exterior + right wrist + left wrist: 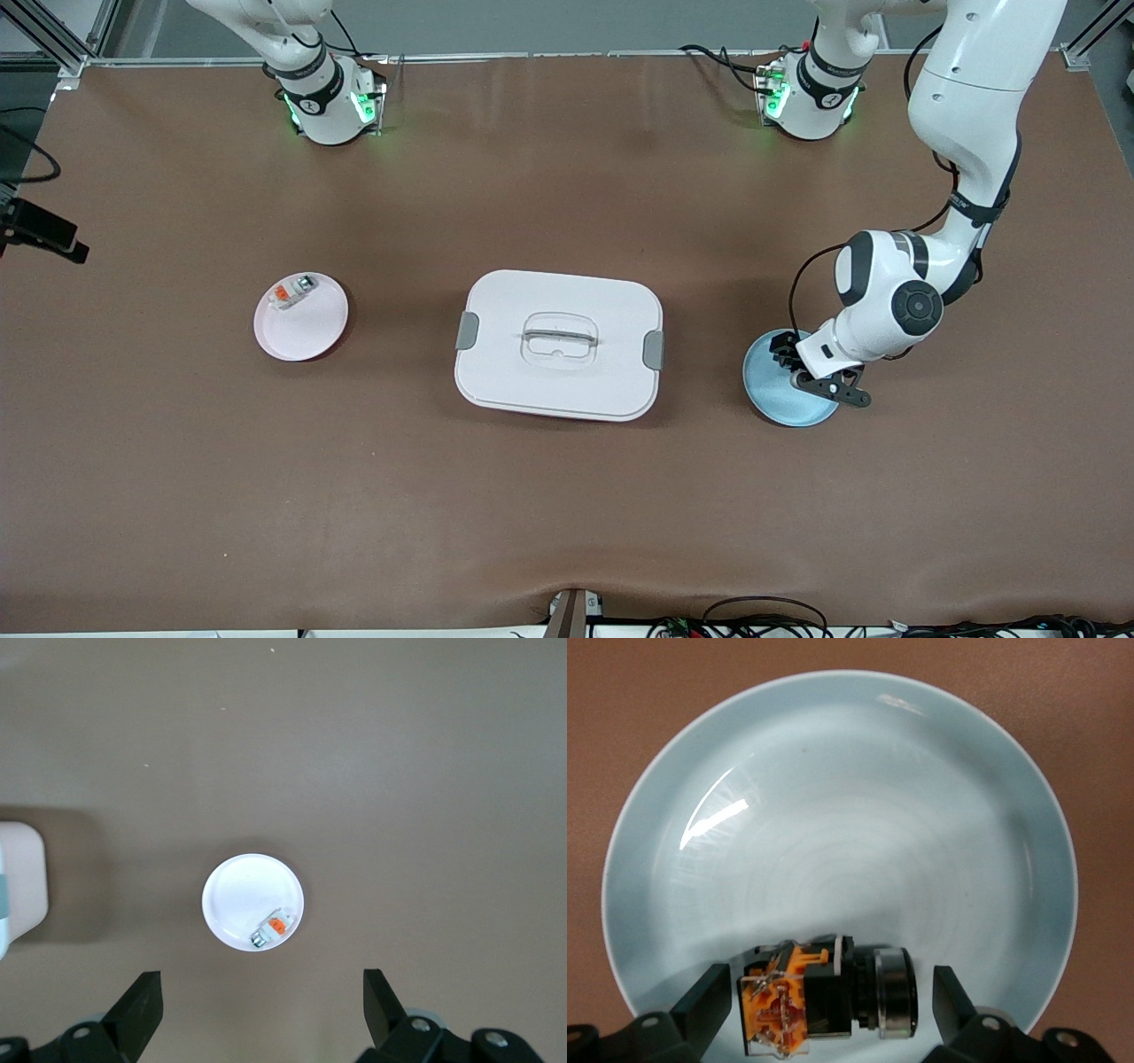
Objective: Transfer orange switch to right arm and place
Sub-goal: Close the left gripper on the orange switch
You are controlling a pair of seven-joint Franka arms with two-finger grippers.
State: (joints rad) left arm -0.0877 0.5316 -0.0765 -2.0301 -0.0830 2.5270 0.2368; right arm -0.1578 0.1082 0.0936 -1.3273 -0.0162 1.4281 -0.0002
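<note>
I can't read any text from here; the lettering on the left arm (970, 208) is illegible.

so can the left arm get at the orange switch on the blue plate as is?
Probably yes: the left gripper hangs open right over the orange switch on the blue plate, fingers either side, nothing between.

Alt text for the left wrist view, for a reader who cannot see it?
The open left gripper straddles the orange switch, which lies on its side on a pale blue plate; its fingers stand clear of it. Brown table surrounds the plate.
</note>
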